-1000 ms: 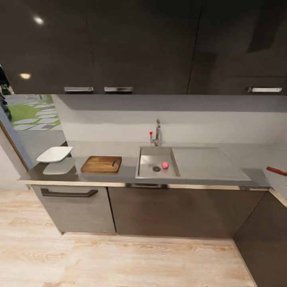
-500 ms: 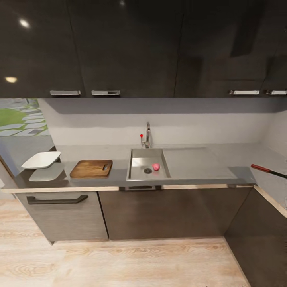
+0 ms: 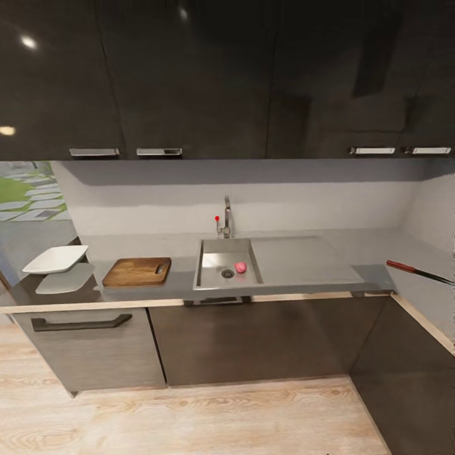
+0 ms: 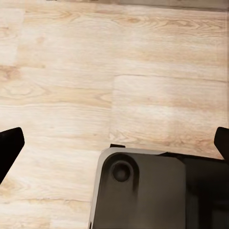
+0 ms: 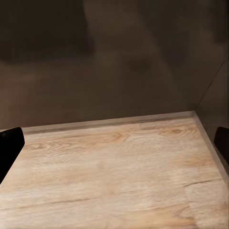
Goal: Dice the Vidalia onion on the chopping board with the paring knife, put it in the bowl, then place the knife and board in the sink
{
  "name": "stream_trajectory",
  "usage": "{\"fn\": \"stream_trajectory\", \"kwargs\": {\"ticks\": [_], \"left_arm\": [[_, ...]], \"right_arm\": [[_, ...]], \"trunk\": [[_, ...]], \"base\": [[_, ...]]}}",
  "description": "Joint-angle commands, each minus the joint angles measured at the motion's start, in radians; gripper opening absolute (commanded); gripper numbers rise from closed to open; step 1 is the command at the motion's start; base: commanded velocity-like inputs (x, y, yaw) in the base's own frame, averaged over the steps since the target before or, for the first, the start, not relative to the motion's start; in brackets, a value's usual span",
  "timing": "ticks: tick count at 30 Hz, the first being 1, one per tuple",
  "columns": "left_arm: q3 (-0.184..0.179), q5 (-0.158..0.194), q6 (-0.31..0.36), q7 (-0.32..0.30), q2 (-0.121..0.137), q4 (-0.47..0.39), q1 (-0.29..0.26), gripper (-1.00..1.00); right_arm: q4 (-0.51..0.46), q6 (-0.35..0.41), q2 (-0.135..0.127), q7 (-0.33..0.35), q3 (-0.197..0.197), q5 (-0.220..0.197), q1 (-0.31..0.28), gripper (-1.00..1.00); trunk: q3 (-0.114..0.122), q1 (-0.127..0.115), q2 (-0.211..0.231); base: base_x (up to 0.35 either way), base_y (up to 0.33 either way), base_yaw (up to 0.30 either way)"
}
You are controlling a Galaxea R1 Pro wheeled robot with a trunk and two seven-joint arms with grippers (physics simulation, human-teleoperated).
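Approach to the sink — nothing grasped yet.

Both grippers are carried low and spread wide with nothing between the fingers: the left gripper [image 4: 114, 143] is seen over the wooden floor [image 4: 119, 71] above the robot's own base [image 4: 157, 191], the right gripper [image 5: 114, 148] over the same floor near the dark cabinet fronts [image 5: 105, 62]. On the countertop [image 3: 297, 285], the Vidalia onion [image 3: 241, 267] lies in the sink [image 3: 203, 281] just beside the drain. The chopping board [image 3: 137, 271] lies just beside the sink's left edge, the bowl [image 3: 55, 259] near the counter's left end, the paring knife [image 3: 417, 272] well apart at the right corner. The fetching step is judged to be in hand — the base must be brought close enough for an arm to be raised over the basin and lowered onto the onion.
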Motion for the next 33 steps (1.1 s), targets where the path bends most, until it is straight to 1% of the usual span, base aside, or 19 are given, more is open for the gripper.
{"fn": "stream_trajectory", "kwargs": {"ticks": [1, 6, 13, 24, 25, 33], "left_arm": [[0.001, 0.006, -0.001, -0.001, -0.001, -0.002, 0.0, 1.0], [0.001, 0.006, -0.001, -0.001, -0.001, -0.002, 0.0, 1.0], [0.001, 0.006, -0.001, -0.001, -0.001, -0.003, 0.0, 1.0], [0.001, 0.006, -0.001, -0.001, -0.001, -0.003, 0.0, 1.0], [0.001, 0.006, -0.001, -0.001, -0.001, -0.003, 0.0, 1.0], [0.001, 0.006, -0.002, -0.001, -0.001, -0.002, 0.0, 1.0]], "right_arm": [[-0.001, -0.002, -0.001, -0.002, 0.003, -0.007, 0.0, 1.0], [-0.001, -0.002, -0.001, -0.003, 0.003, -0.007, 0.0, 1.0], [-0.001, -0.002, -0.001, -0.004, 0.004, -0.006, 0.0, 1.0], [-0.001, -0.002, -0.001, -0.002, 0.006, -0.004, 0.0, 1.0], [-0.001, -0.002, 0.0, -0.001, 0.006, 0.008, 0.0, 1.0], [-0.001, -0.002, 0.001, -0.001, 0.006, 0.013, 0.0, 1.0]], "trunk": [[0.0, 0.001, -0.002], [0.007, 0.001, -0.002], [0.017, 0.001, -0.002], [0.018, 0.001, -0.002], [0.018, 0.001, -0.002], [0.018, 0.001, -0.002]], "base": [[0.0, -0.162, -0.005], [0.0, -0.165, -0.001], [0.0, -0.028, 0.0], [0.0, -0.001, 0.0], [0.0, 0.0, 0.0], [0.0, 0.0, 0.0]]}}
